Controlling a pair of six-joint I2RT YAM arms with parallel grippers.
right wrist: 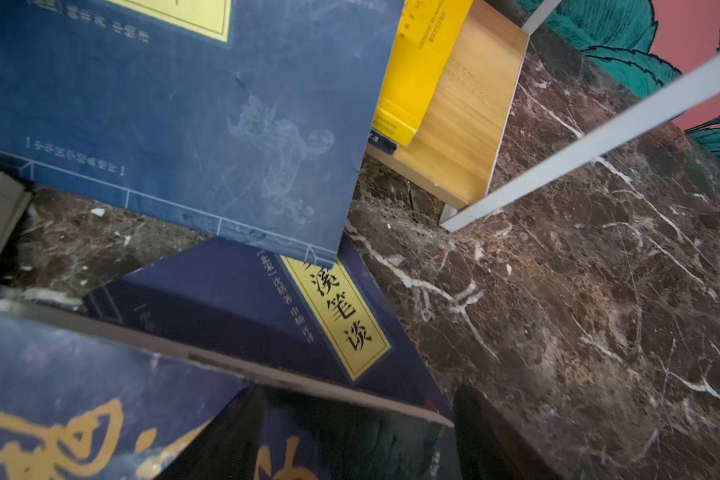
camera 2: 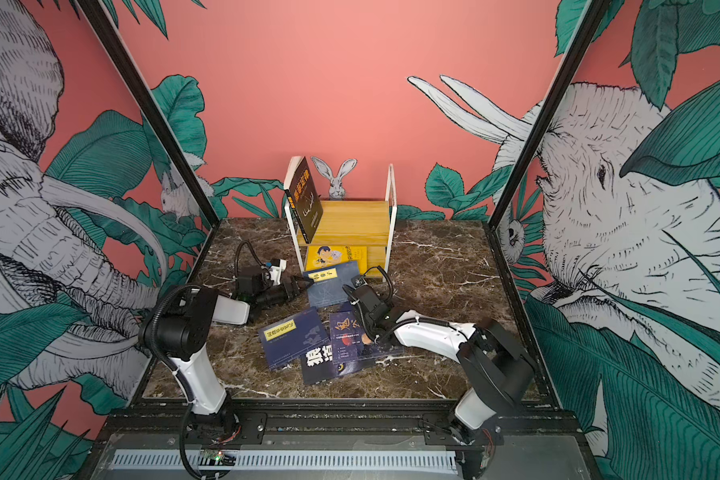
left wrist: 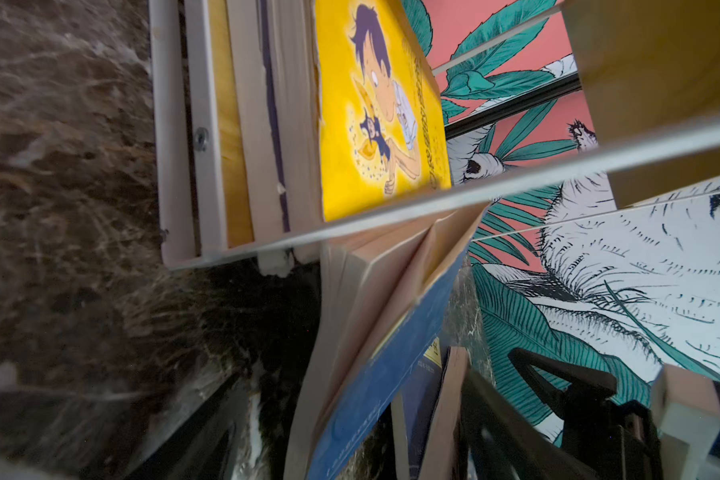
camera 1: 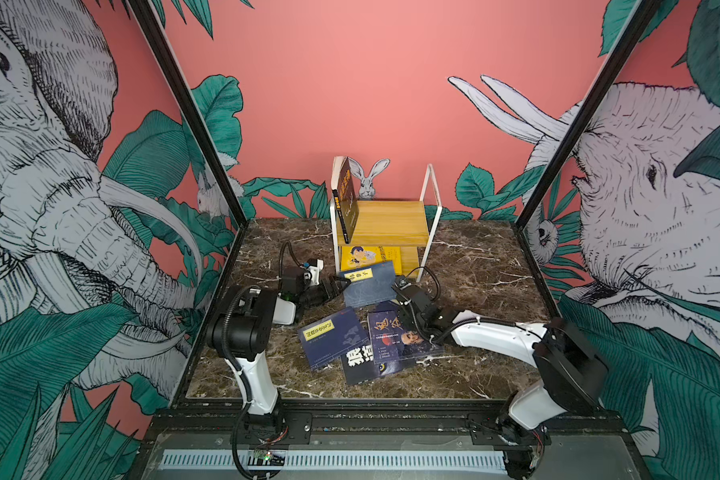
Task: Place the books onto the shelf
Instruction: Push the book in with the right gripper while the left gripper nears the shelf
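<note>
Top views: left jaws spread at the edge of a navy book [camera 1: 371, 286] propped against the shelf [camera 1: 391, 224]; right jaws over the loose books [camera 1: 333, 336], can't tell if open.

The left arm [camera 1: 252, 380] and right arm [camera 1: 493, 334] match: glossy white links, bulky black joint housings, black ribbed cables [camera 1: 225, 328] alongside. The left end effector [camera 1: 342, 285] is black and tapering. At the left base's 6 o'clock glows, perhaps, a circuit board [camera 1: 264, 456].
</note>
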